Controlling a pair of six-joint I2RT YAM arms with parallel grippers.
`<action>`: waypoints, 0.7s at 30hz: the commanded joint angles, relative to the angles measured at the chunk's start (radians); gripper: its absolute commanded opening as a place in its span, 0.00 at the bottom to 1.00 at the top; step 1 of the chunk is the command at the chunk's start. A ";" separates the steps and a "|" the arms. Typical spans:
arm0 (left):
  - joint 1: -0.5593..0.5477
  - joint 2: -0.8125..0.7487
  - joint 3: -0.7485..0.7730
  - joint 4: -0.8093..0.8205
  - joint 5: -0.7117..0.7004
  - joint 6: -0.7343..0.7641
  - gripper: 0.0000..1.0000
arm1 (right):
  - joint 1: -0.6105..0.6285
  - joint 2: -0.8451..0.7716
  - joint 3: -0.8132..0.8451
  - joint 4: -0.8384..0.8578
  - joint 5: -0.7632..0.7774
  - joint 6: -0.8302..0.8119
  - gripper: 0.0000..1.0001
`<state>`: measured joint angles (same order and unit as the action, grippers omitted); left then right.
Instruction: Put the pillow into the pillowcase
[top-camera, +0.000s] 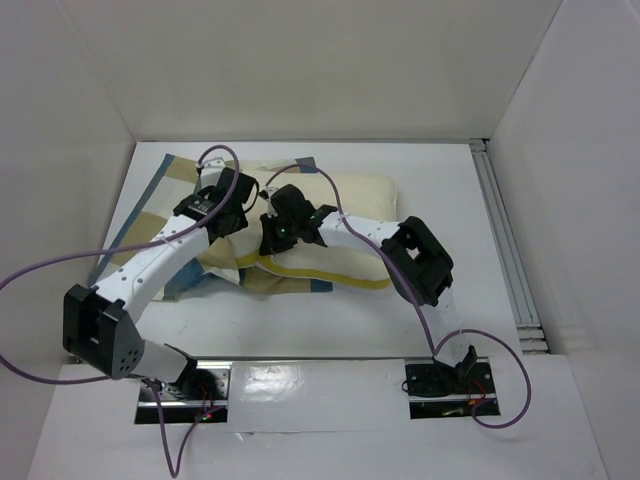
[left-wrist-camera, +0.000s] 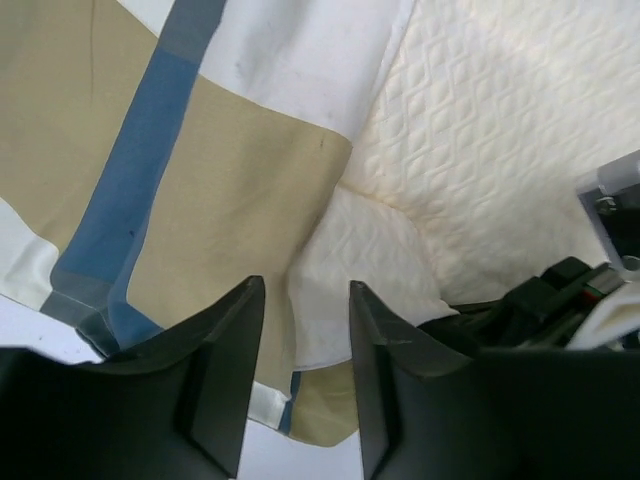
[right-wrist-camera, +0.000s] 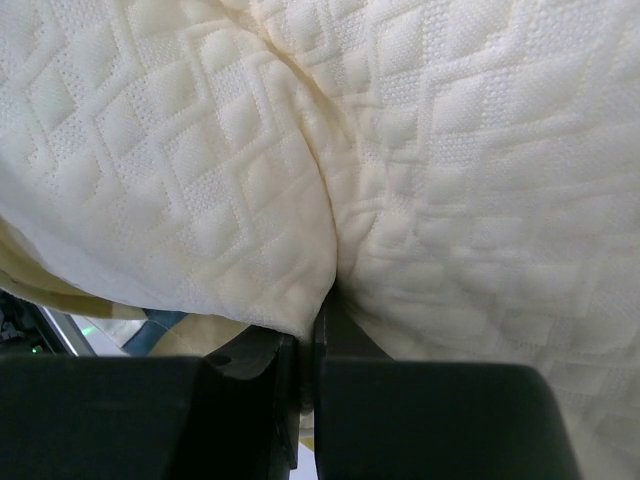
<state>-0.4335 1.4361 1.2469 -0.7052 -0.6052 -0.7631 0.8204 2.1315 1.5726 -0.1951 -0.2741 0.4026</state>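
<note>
Nearest the lens from above: two arm bases at the near edge of the tabletop (top-camera: 300, 322), left elbow block over the near-left corner, purple cables (top-camera: 40, 272) looping off both arms. Both arms stretched to the far half, wrists close together. Left gripper (top-camera: 228, 208) raised over where case (top-camera: 150, 215) meets pillow (top-camera: 365, 200); right gripper (top-camera: 275, 235) just beside it, on the pillow's left part. Pillow across the far middle of the tabletop, long side parallel to the far edge, yellow edge along its near side. Case spread toward the far-left corner, with a strip of it peeking out under the pillow's near edge. Finger state not readable from this height.

From the left wrist: fingers (left-wrist-camera: 225, 375) standing apart with a moderate gap, nothing visibly pinched. Beyond the gap, a quilted corner of the pillow (left-wrist-camera: 490, 130), with the case (left-wrist-camera: 200, 170) in tan, blue and white lapped against it on the left and more tan below it. Bare tabletop (left-wrist-camera: 20, 340) at lower left. Black parts of the right arm (left-wrist-camera: 560, 300) at the right border.

From the right wrist: fingers (right-wrist-camera: 255, 355) pressed together on a fold of the pillow (right-wrist-camera: 200, 150), fabric puckered into a crease running up from the pinch. Quilted cream surface across nearly the whole view.
</note>
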 joint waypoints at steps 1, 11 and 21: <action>0.007 -0.075 -0.017 0.053 -0.028 -0.007 0.53 | 0.013 0.002 -0.002 -0.032 0.026 -0.005 0.00; 0.036 0.076 0.022 -0.025 -0.030 -0.060 0.55 | 0.031 0.002 0.009 -0.041 0.026 -0.015 0.00; 0.036 0.038 0.043 -0.025 0.017 -0.035 0.00 | 0.031 0.002 0.000 -0.041 0.026 -0.015 0.00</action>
<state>-0.4007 1.5181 1.2461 -0.7273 -0.6151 -0.8127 0.8310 2.1311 1.5730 -0.1959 -0.2657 0.3950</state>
